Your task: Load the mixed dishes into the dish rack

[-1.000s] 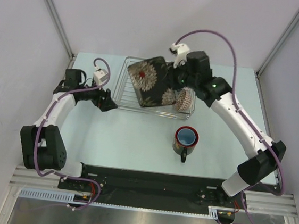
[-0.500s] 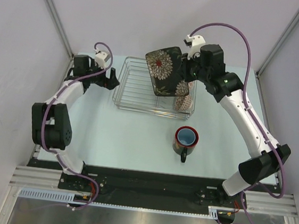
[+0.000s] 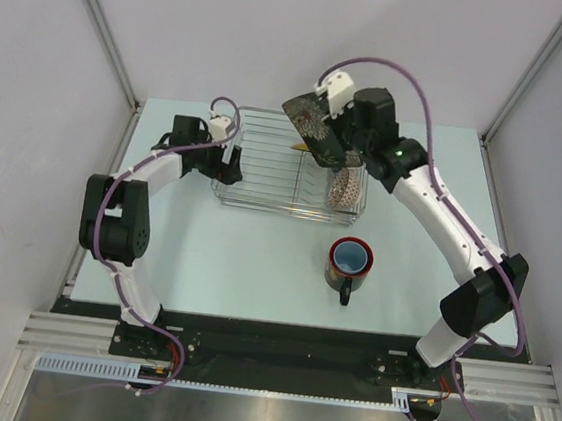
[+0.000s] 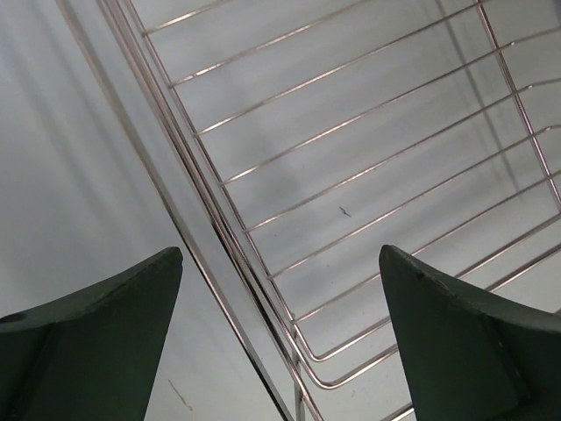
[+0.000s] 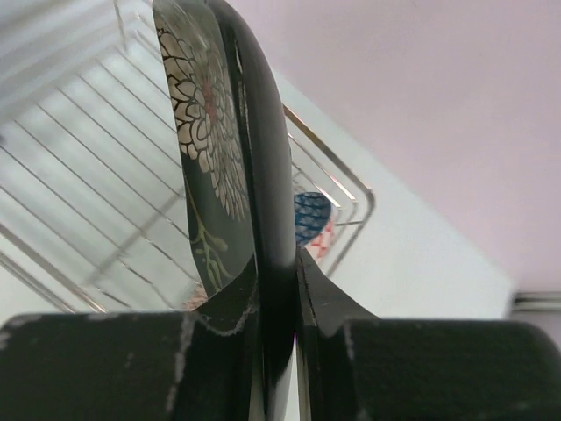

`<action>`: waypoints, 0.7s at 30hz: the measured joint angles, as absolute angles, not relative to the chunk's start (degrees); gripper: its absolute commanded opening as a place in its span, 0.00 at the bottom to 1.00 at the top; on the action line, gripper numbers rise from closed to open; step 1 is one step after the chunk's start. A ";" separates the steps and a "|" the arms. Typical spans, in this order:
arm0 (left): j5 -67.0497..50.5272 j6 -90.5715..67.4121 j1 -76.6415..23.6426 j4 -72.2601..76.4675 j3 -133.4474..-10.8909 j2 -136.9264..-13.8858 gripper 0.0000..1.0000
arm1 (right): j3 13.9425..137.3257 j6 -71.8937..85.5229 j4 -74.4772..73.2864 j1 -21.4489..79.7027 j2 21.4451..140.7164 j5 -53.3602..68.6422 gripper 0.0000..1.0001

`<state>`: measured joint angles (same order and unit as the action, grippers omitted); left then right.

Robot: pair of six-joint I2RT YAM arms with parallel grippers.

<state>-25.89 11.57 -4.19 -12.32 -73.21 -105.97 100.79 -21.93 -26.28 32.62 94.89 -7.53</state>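
right gripper [image 5: 277, 263] clamped on the right edge of the square black floral plate [image 5: 219, 132]. plate is edge-on and upright, over the far right part of the dish rack [image 3: 265, 174]. the plate fills the middle of the right wrist view and hides most of what sits behind it. whether its lower edge touches the wires: cannot tell.

left gripper [image 4: 280, 263] spread wide, nothing between the fingers [image 4: 105, 324], straddling the rack's left rim. only bare wire shows in the left wrist view.

the top view shows one brown-speckled bowl [image 3: 344, 187] in the rack's near right corner. the right wrist view shows a blue side of what is most likely the same bowl [image 5: 311, 215], half hidden by the plate. a yellow sliver [image 3: 298, 147] shows in the rack left of the plate, too small to identify.

one mug [image 3: 349, 263] stands on the table [image 3: 206, 253], near the rack's right corner, handle toward the near side.
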 measured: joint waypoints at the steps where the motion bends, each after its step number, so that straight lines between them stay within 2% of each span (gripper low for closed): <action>1: -26.06 11.77 -4.23 -13.06 -73.21 -106.00 1.00 | 99.24 -25.34 -25.02 33.67 94.85 -9.17 0.00; 10: -29.04 15.16 -4.40 -18.44 -72.79 -105.84 1.00 | 90.96 -46.24 -18.37 39.03 95.92 -12.03 0.00; 21: -32.34 19.18 -5.30 -20.49 -66.52 -100.57 1.00 | 87.13 -56.42 -17.52 38.83 95.07 -12.01 0.00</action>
